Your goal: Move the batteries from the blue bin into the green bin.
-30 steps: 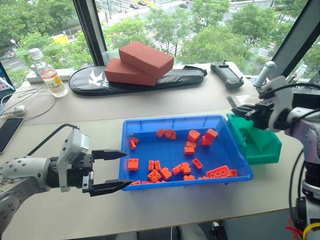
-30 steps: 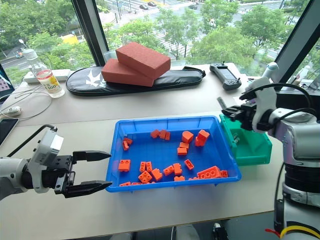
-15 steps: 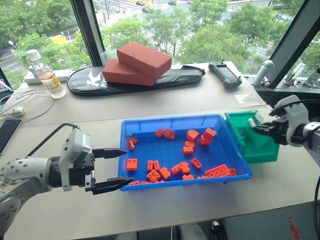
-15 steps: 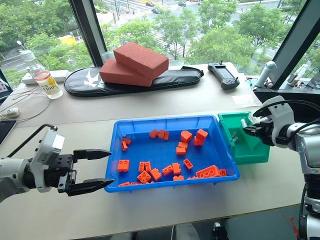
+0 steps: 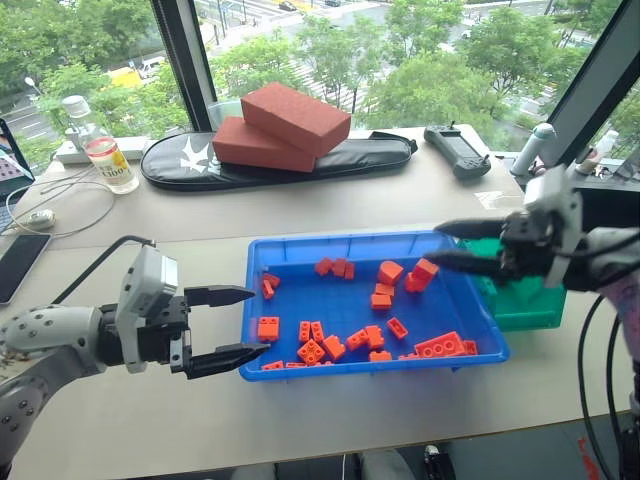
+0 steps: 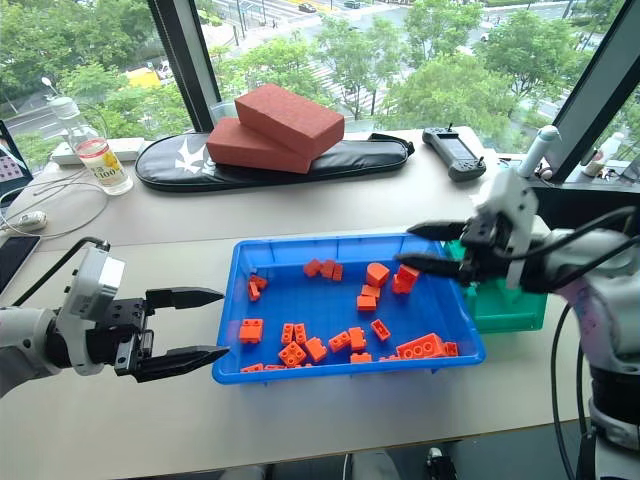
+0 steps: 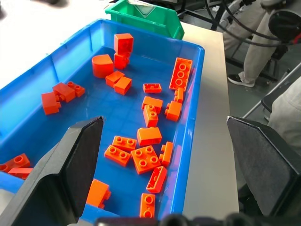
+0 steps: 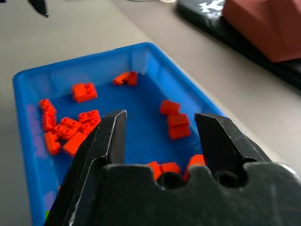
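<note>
The blue bin point(image 5: 340, 241) lies mid-table and holds several orange bricks point(image 5: 312, 346). The batteries are out of view. The green bin point(image 5: 527, 297) stands against the blue bin's right end. My right gripper point(image 5: 437, 243) is open and empty. It points left and hovers over the right end of the blue bin, just left of the green bin. My left gripper point(image 5: 256, 320) is open and empty too, pointing right at the blue bin's front left corner. The left wrist view looks along the blue bin point(image 7: 194, 108) toward the green bin point(image 7: 146, 19).
Two red-brown blocks point(image 5: 282, 124) rest on a long black bag point(image 5: 190, 160) at the back. A bottle point(image 5: 103, 159) and a phone point(image 5: 17, 266) lie at the left, and a black controller point(image 5: 456, 150) at the back right. The table's front edge runs close below the blue bin.
My right gripper opened over the green bin, then swung left to above the blue bin's right end. The left gripper stayed where it was.
</note>
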Motion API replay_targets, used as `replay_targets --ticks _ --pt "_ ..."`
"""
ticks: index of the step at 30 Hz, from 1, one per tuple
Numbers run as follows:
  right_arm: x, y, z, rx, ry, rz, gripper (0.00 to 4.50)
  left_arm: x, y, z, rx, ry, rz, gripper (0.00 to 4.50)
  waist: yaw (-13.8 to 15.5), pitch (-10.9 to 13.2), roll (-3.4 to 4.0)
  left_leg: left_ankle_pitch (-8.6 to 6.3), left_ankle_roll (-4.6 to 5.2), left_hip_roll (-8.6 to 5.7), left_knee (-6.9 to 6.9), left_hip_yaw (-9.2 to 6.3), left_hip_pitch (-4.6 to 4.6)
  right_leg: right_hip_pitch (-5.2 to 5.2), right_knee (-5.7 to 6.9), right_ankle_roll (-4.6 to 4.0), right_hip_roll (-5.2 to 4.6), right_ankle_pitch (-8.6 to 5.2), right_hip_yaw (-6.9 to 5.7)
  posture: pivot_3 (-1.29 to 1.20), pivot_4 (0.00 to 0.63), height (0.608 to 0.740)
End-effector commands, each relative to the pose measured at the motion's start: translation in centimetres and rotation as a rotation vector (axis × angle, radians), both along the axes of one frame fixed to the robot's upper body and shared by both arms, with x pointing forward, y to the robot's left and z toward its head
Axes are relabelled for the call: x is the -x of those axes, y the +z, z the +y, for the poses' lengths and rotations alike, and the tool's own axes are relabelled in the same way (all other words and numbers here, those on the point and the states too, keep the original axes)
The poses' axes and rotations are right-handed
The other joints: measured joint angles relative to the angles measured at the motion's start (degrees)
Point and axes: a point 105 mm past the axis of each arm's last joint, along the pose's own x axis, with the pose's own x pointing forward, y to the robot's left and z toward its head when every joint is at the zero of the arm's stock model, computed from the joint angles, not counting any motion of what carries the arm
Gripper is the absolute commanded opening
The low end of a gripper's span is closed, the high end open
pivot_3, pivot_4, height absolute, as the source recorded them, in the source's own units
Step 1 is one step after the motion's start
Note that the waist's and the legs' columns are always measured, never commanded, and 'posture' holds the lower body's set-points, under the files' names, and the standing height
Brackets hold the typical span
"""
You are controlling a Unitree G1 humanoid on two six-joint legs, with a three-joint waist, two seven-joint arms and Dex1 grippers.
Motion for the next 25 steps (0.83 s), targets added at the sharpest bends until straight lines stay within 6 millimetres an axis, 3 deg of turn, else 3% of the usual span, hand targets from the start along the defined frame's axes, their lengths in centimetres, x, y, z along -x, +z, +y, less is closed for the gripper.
replay_targets --ticks 1,12,25 --pt "1.9 0.3 0.9 -0.010 0.134 -0.045 2.73 0.3 0.8 -0.2 0.013 -0.007 -0.031 4.50 0.3 0.0 -0.01 0.00 0.00 0.00 0.01 0.00 0.02 0.00 0.01 0.01 0.01 0.00 0.00 0.00 0.150 0.740" --pt "0.9 -2.0 0.9 -0.020 0.116 -0.018 2.73 0.3 0.8 -0.1 0.034 0.005 -0.014 4.50 0.3 0.0 -0.01 0.00 0.00 0.03 0.02 0.00 0.08 0.02 0.08 0.01 0.04 0.00 -0.01 0.00 0.150 0.740" --pt "0.8 -2.6 1.4 -0.002 0.136 -0.012 2.73 -0.4 1.0 0.2 0.050 0.036 -0.022 4.50 0.3 0.0 -0.01 0.00 0.00 0.03 0.02 0.00 0.08 0.02 0.09 0.00 0.04 0.00 -0.01 0.00 0.150 0.740"
